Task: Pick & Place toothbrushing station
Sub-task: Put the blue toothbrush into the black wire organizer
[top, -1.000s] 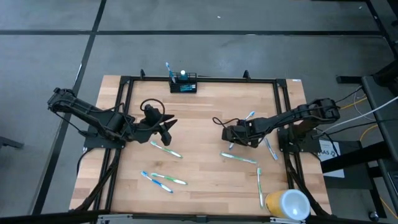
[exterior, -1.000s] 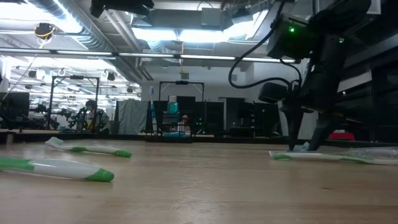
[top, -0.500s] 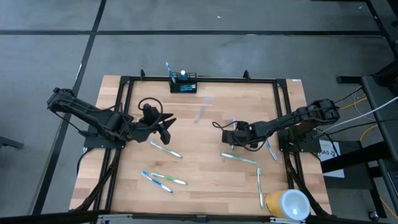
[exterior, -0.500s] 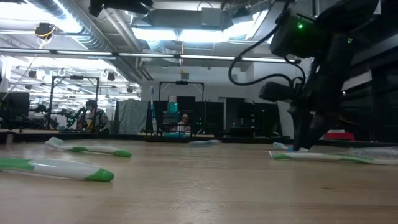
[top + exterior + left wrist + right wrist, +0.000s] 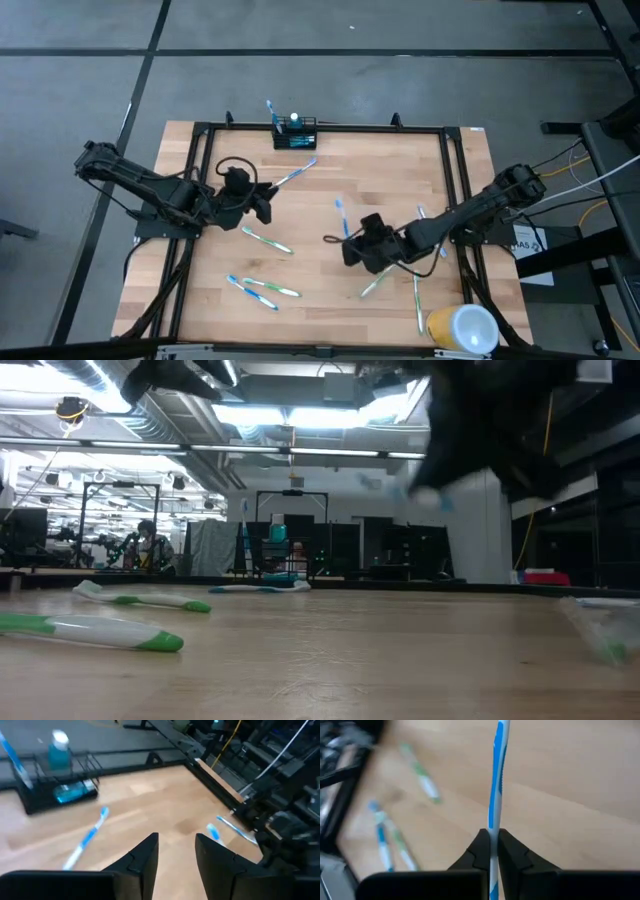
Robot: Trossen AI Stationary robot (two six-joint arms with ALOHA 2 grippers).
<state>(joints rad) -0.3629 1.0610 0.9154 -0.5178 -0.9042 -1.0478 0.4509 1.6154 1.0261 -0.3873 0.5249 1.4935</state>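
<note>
- Right pincer [image 5: 349,246] sits mid-tabletop [image 5: 330,180], clamped on a blue toothbrush [image 5: 496,795] whose long axis runs straight out from the jaws.
- Toothbrushing station [image 5: 295,135] stands at the far edge, well apart, up-left of this pincer.
- Left pincer [image 5: 265,205], partly parted and empty, is nearer.
- Low view blurs the right arm.

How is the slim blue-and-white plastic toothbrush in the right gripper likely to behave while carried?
The blue-and-white toothbrush looks straight and rigid, so probably stiff. The right gripper pinches it at one narrow spot with most of its length sticking out, so it may pivot or slip. It seems light.
</note>
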